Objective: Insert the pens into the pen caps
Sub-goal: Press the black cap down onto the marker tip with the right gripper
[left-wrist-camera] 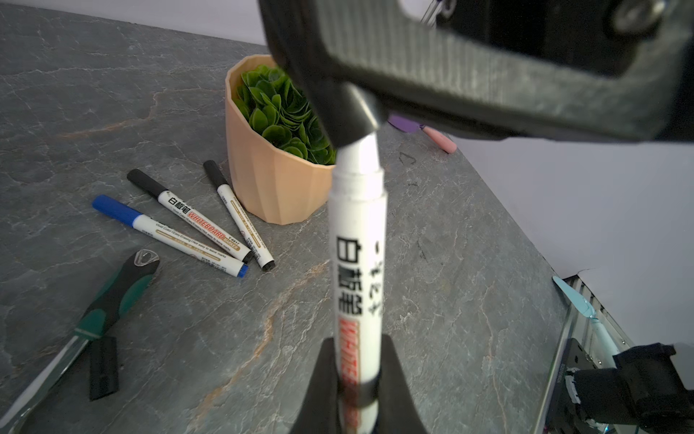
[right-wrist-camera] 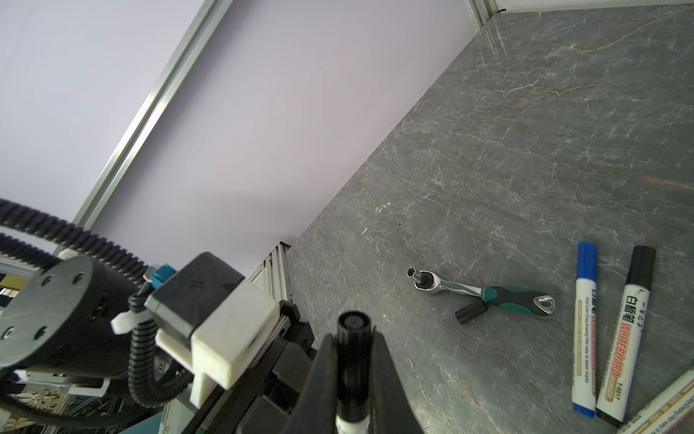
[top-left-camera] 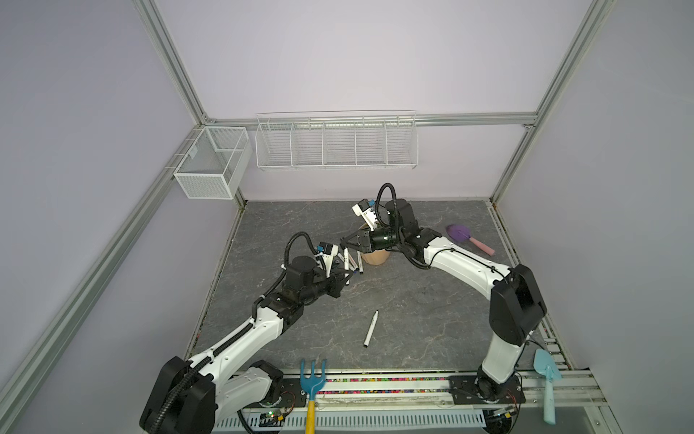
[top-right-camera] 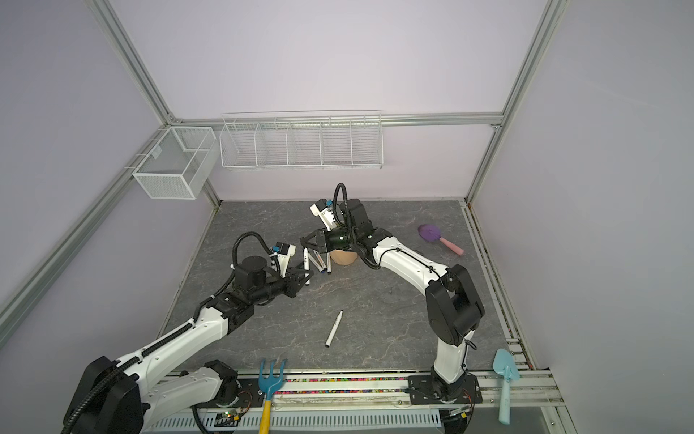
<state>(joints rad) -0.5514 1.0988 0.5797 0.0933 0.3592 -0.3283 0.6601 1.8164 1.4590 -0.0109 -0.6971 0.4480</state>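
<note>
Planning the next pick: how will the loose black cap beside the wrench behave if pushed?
The loose black cap is a short cylinder lying on its side, so it will probably roll. It looks small and hollow, likely light enough to skid away. The wrench close beside it may stop it on that side.

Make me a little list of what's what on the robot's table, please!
Left pincer: shut on the held pen
Right pincer: shut on a black cap
Cap and pen: cap over the tip, not pushed fully on
Done: three capped pens beside the plant pot
To do: lone pen mid-table; loose cap by the wrench
</note>
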